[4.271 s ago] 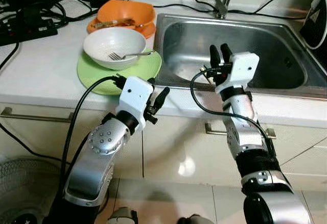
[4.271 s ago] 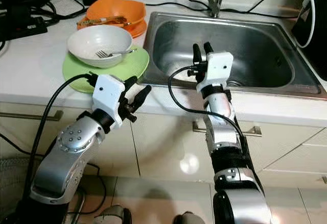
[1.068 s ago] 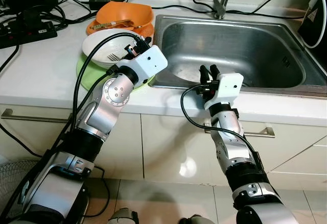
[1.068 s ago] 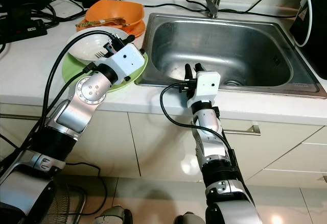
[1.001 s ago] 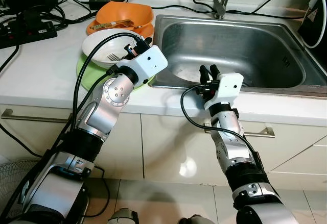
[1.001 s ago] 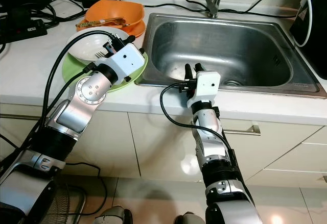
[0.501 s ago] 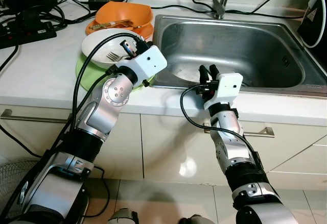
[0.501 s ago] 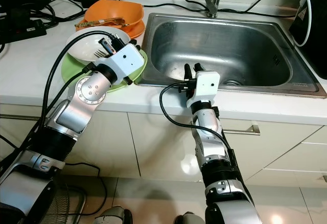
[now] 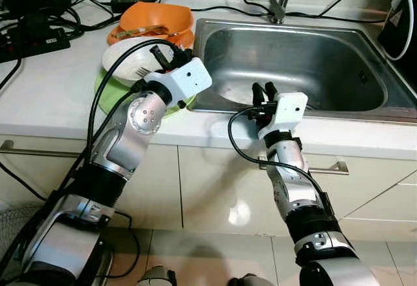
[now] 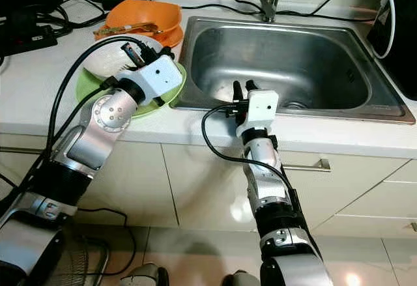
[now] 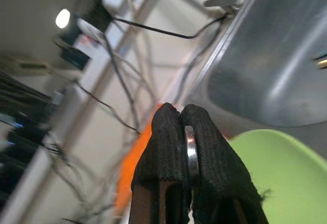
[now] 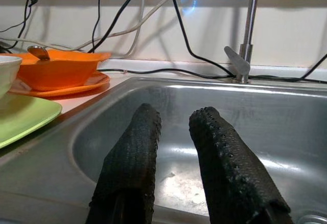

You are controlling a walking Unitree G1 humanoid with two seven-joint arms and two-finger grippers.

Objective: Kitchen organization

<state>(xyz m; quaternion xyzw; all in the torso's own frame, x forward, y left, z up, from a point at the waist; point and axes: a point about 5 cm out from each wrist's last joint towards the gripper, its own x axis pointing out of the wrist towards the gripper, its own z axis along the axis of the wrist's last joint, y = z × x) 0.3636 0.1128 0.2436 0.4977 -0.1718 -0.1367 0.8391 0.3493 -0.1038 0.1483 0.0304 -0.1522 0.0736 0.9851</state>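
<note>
A white bowl (image 9: 125, 61) sits on a green plate (image 9: 109, 89) on the counter, left of the steel sink (image 9: 306, 58). My left gripper (image 9: 171, 53) is over the bowl's right rim. In the left wrist view it is shut (image 11: 180, 147) on a thin metal fork handle (image 11: 190, 151) pinched between the pads. The fork's tines are in the bowl. My right gripper (image 9: 263, 92) hovers at the sink's front rim, pointing into the basin. In the right wrist view it is open (image 12: 171, 168), with nothing between the fingers (image 12: 130, 168).
An orange bowl (image 9: 156, 17) holding a utensil rests on an orange plate behind the white bowl. Black cables and a power strip (image 9: 36, 38) crowd the counter's back left. The tap (image 9: 281, 2) stands behind the sink. Cabinet doors with handles (image 9: 335, 167) lie below the counter.
My left arm rose from the counter's front edge to the white bowl and shut on the fork handle. In the last second it edged up slightly. My right gripper sank to the sink's front rim.
</note>
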